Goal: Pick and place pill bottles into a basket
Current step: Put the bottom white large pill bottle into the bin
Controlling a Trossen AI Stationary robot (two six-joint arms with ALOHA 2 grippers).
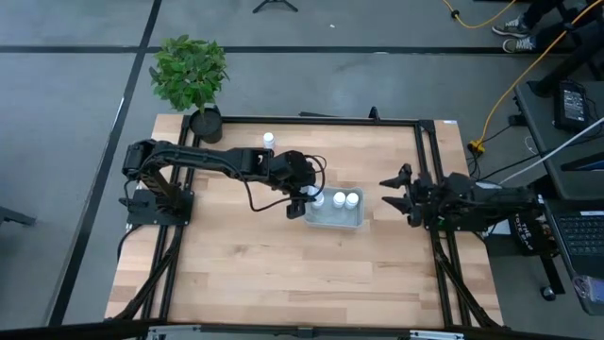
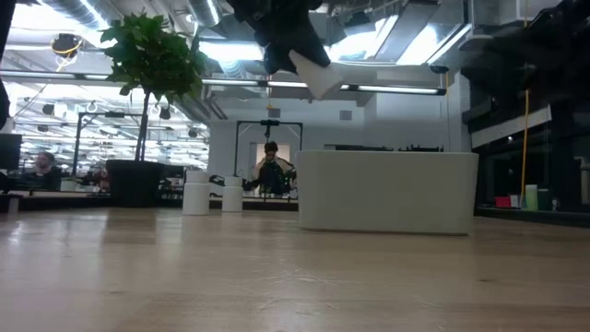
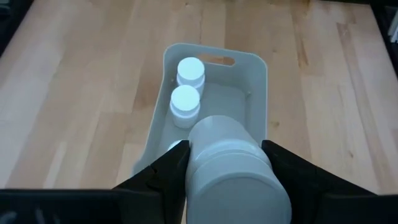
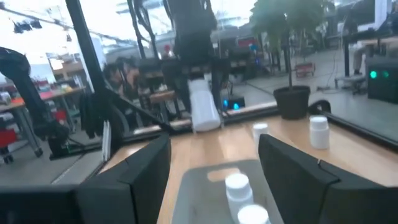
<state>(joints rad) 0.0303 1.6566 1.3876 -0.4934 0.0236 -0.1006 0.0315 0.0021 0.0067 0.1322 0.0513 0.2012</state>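
Observation:
The grey-blue basket (image 1: 334,223) stands mid-table with three white pill bottles (image 1: 338,199) (image 1: 352,199) upright in it; they also show in the left wrist view (image 3: 190,71) (image 3: 185,102). My left gripper (image 1: 304,201) is above the basket's left end, shut on a fourth white bottle (image 3: 227,165). Two more bottles (image 2: 195,197) (image 2: 230,197) stand upright on the table near the far edge. My right gripper (image 1: 394,192) is open and empty to the right of the basket. My left gripper pinches the bottle's round body (image 3: 198,163) between its two fingers, one on each side. The fingers slant down from the table's left side. The bottle (image 2: 313,74) is lifted clear, tilted, and juts out below the fingers above the basket's left end.
A potted plant in a black pot (image 1: 205,123) stands at the table's far left corner. A black frame (image 1: 420,151) runs along the table's sides. Bare wood lies in front of the basket toward the near edge.

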